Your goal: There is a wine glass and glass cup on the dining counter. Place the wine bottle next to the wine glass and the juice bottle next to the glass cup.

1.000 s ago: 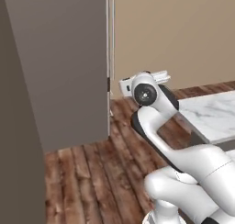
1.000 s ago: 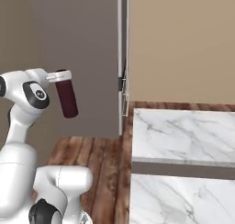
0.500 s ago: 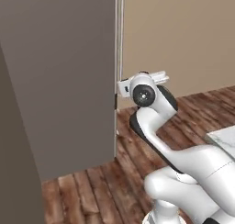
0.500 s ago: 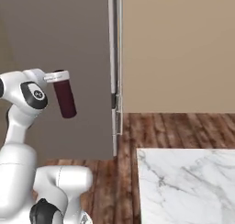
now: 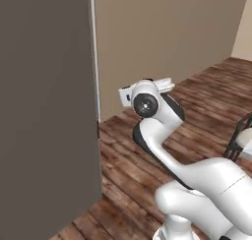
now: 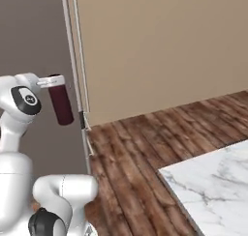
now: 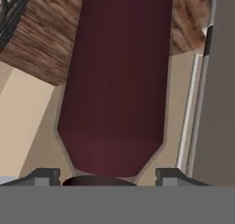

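Observation:
My gripper (image 6: 52,81) is raised at shoulder height and shut on the neck of a dark maroon juice bottle (image 6: 62,104), which hangs down from it beside the arm. In the hand view the juice bottle (image 7: 117,81) runs up the middle of the picture, with my gripper (image 7: 106,176) closed at its shoulder and one dark fingertip (image 7: 43,175) on each side. A corner of a grey-veined white marble counter top (image 6: 213,182) lies low at the right of the right base view.
A tall grey cabinet (image 5: 44,111) with a long metal handle (image 6: 77,61) stands close on the left. Behind is a beige wall (image 6: 160,46), below a wooden floor (image 6: 145,143). A dark wire-frame object (image 5: 240,135) sits at the right edge.
The whole picture has shifted as the base moves: the grey cabinet and marble top slide across the views. The gripper keeps its hold on the maroon bottle in the same pose.

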